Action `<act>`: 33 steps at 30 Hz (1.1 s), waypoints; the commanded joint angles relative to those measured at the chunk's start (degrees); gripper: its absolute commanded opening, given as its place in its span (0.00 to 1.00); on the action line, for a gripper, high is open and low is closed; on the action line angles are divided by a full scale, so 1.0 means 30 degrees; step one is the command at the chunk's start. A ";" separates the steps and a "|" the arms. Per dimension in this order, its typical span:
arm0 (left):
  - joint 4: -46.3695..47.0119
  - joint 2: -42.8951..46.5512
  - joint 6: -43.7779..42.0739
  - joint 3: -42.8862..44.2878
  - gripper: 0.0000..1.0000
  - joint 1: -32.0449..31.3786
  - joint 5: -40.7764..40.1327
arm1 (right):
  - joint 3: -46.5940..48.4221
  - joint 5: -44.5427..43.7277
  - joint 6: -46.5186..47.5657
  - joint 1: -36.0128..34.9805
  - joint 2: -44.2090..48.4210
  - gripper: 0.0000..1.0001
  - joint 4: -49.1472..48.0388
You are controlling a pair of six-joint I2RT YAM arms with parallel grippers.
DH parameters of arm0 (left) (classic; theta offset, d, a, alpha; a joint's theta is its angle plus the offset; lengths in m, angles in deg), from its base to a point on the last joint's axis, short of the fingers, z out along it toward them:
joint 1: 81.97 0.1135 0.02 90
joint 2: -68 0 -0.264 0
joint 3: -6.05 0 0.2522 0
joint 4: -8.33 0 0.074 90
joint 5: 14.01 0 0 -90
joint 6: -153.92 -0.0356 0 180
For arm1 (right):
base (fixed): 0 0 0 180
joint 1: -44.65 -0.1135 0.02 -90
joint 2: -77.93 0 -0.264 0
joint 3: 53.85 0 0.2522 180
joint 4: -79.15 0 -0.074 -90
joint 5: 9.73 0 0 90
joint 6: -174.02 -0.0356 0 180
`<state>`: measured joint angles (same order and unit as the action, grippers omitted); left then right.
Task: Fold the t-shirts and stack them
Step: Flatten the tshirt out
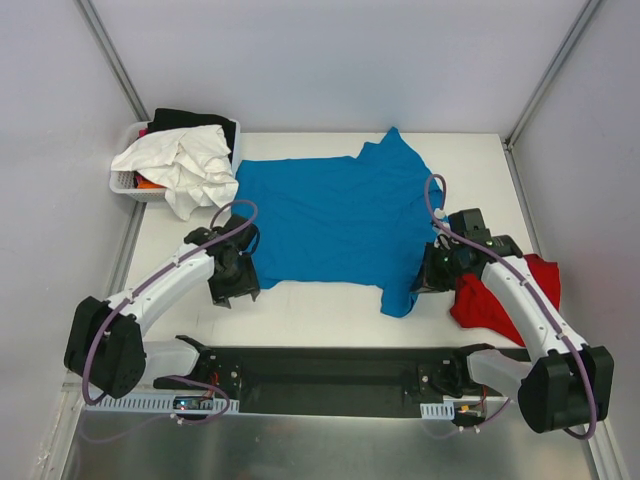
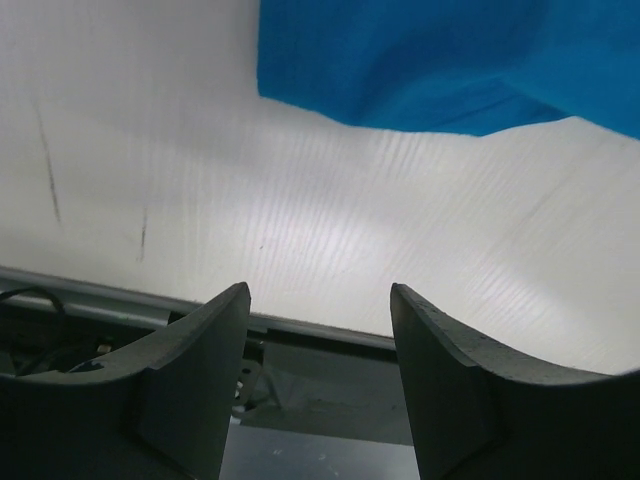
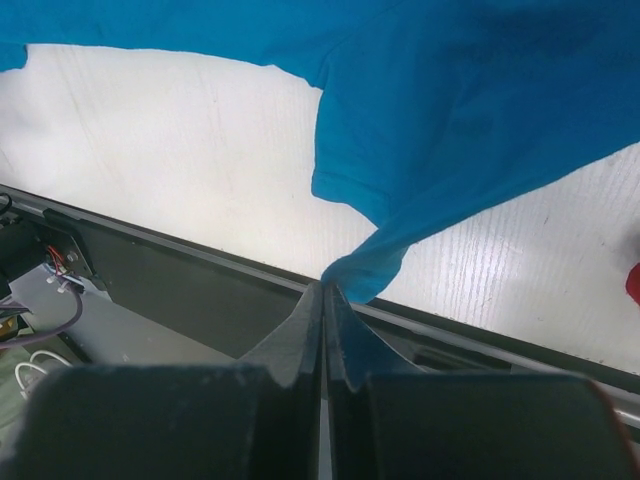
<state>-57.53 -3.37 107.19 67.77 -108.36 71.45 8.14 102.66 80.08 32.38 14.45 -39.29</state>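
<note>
Turquoise t-shirt (image 1: 335, 215) lies spread across the middle of the white tabletop (image 1: 320, 312). Red t-shirt (image 1: 500, 300) sits crumpled at the right edge, beneath my right arm. My right fingers (image 3: 325, 300) are pressed fully together on a thin pinch of the turquoise shirt's near-right edge. My left fingers (image 1: 232, 288) stand partly apart, holding nothing, just beside the shirt's near-left corner. I judge so small a pinch could slip free, and pulling from one side alone would bunch the cloth. My arm might also nudge the red shirt off the edge. No brand, label or writing is readable.
</note>
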 commanded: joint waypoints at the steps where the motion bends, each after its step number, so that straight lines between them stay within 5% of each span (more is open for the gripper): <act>1: 0.2920 0.0645 -0.0242 -0.0578 0.57 0.0739 0.0634 | 0.0067 0.0036 0.0319 0.0107 0.0653 0.01 0.0505; 12: 0.4793 0.0765 -0.3083 -0.1046 0.57 0.5866 0.0222 | 0.0067 -0.0287 0.0465 0.0136 0.1035 0.01 0.0975; 21: 0.7989 -0.0290 -0.2587 -0.1983 0.58 0.5753 0.3941 | 0.0067 -0.0286 0.0290 0.0165 0.1092 0.01 0.0798; 33: 0.7874 0.0060 -0.2205 -0.3887 0.57 0.5165 0.3593 | -0.0197 -0.0257 -0.0033 0.0136 0.1298 0.01 0.0652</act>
<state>-33.88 -4.42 100.52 58.02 -92.52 81.90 7.81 101.99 80.23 32.47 16.79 -37.61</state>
